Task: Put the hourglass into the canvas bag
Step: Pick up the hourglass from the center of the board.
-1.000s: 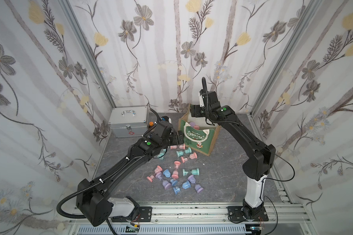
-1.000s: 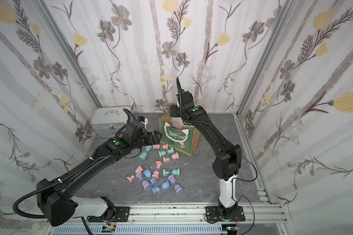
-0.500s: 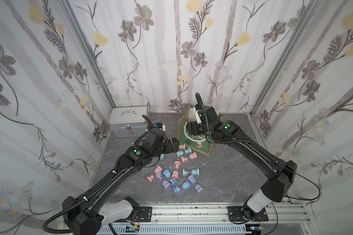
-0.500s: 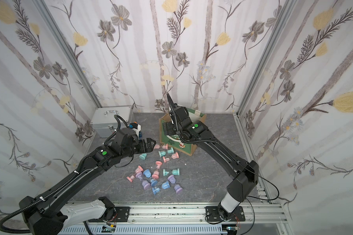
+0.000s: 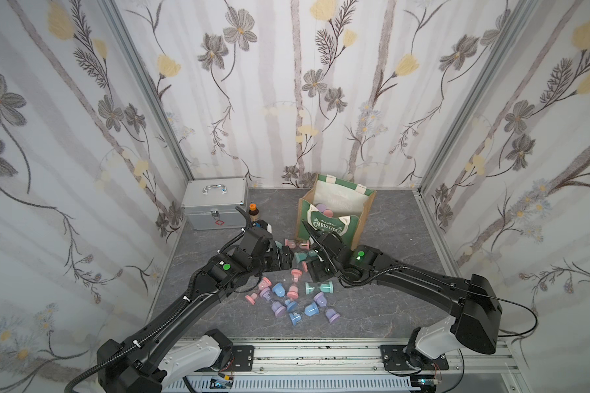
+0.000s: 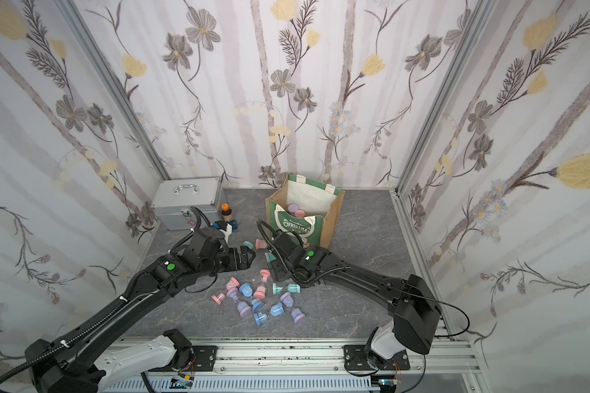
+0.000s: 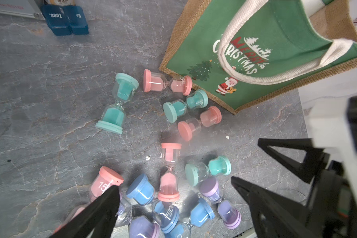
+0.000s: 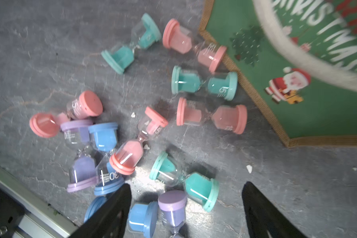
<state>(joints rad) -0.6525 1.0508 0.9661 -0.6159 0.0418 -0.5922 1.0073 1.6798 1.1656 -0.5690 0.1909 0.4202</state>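
Left gripper [image 7: 174,183] and right gripper [image 8: 186,184] both spread, empty. Teal-capped clear hourglass [image 8: 183,181] looks light, slick, thin-necked: pinch one bulb by its cap. Green jute-sided canvas bag [image 5: 365,212] sits just beyond.

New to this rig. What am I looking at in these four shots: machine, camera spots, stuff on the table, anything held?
Two black robot arms stand on a rail at the table's front edge, each ending in a two-fingered claw. Two pictures come from a paired overhead camera and show nearly the same whole scene. The other two come from cameras on the wrists, looking down past the left claw and right claw. On the grey table lie small hourglasses in pink, teal, blue and purple, before a green Christmas canvas bag with a few coloured caps showing inside. A silver case and a small bottle stand at the back. Both claws are open and hold nothing.
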